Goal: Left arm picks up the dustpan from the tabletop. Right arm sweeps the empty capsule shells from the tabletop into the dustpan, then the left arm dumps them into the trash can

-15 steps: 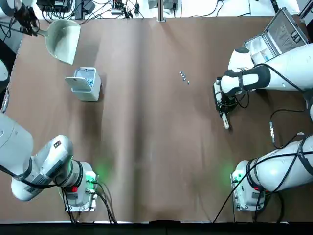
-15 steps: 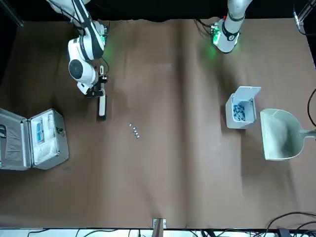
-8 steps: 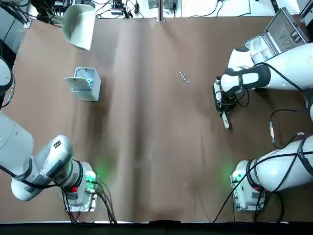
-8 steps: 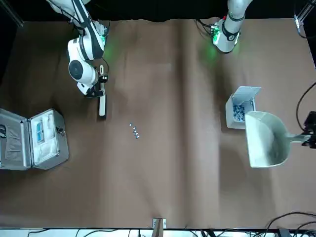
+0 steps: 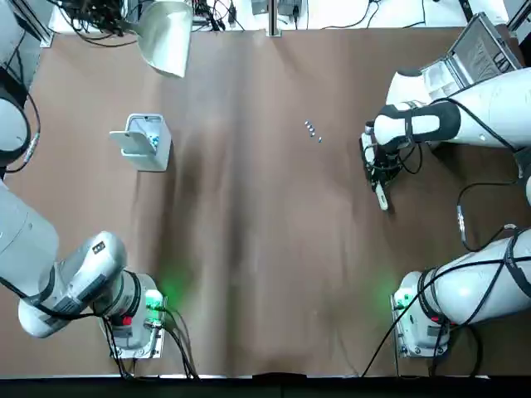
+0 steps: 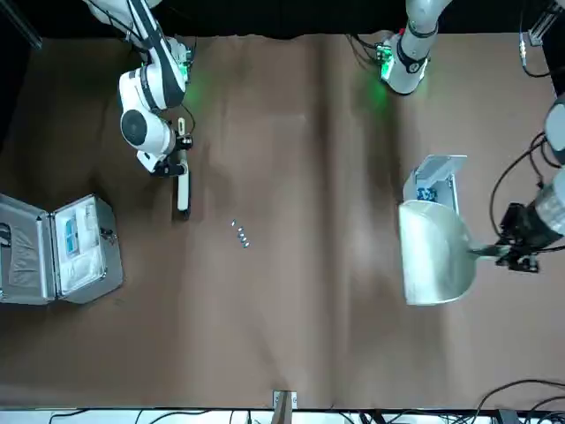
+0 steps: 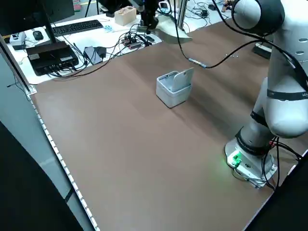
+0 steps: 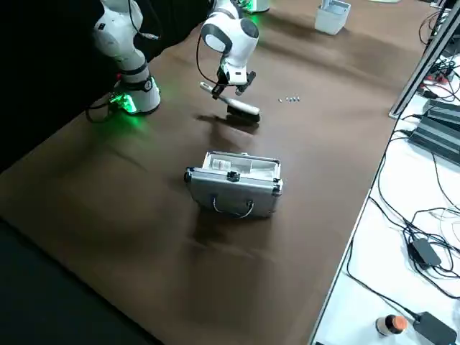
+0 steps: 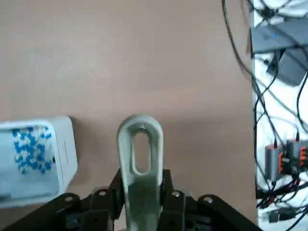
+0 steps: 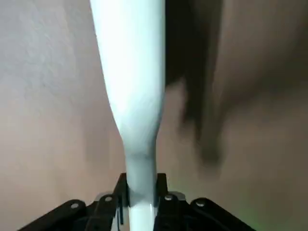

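Observation:
The cream-white dustpan (image 5: 166,37) hangs above the tabletop (image 5: 249,232) near the far edge. My left gripper (image 6: 510,252) is shut on its thin handle (image 9: 139,154). In the front view the pan (image 6: 433,252) overlaps the near side of the trash can (image 6: 433,181). The trash can (image 5: 145,141) stands open with blue and white bits inside. The empty capsule shells (image 5: 313,129) lie in a small cluster right of centre. Just to their right, my right gripper (image 5: 377,170) is shut on a slim white brush (image 5: 382,201), held low over the table.
An open metal case (image 5: 473,58) sits at the far right corner. Cables and electronics (image 7: 72,45) lie beyond the table's far edge. Both arm bases (image 5: 137,311) glow green at the near edge. A loose cable (image 5: 461,222) rests by the right arm.
The left gripper has carried the dustpan up off the table and sideways along the far edge toward the centre, past the trash can. The right arm and brush have barely moved.

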